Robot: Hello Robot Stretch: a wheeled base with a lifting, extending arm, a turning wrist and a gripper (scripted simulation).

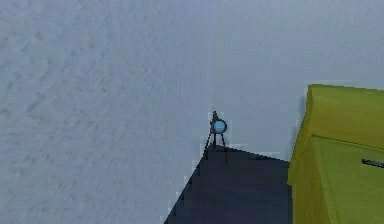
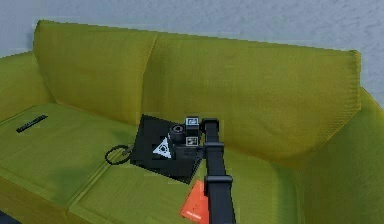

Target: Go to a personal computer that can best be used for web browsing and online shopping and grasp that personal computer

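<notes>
A flat black slab with a small white triangle mark, which could be a closed laptop (image 2: 158, 150), lies on the right seat cushion of a yellow sofa (image 2: 250, 90). The dark arm (image 2: 216, 180) rises from the arm side view's bottom edge and ends over that slab, at two white marked squares (image 2: 201, 124). My gripper (image 2: 118, 155) reaches left from them. Its dark body blends with the slab, and its thin fingers (image 2: 110, 154) form a loop past the slab's left edge above the cushion. I cannot tell whether it holds anything.
A thin dark bar-shaped item (image 2: 30, 124) lies on the sofa's left cushion. In the forward view, a small tripod with a round blue top (image 1: 217, 128) stands against a white wall (image 1: 120, 80) on dark floor (image 1: 230, 190). The yellow sofa's end (image 1: 340, 150) stands at the right.
</notes>
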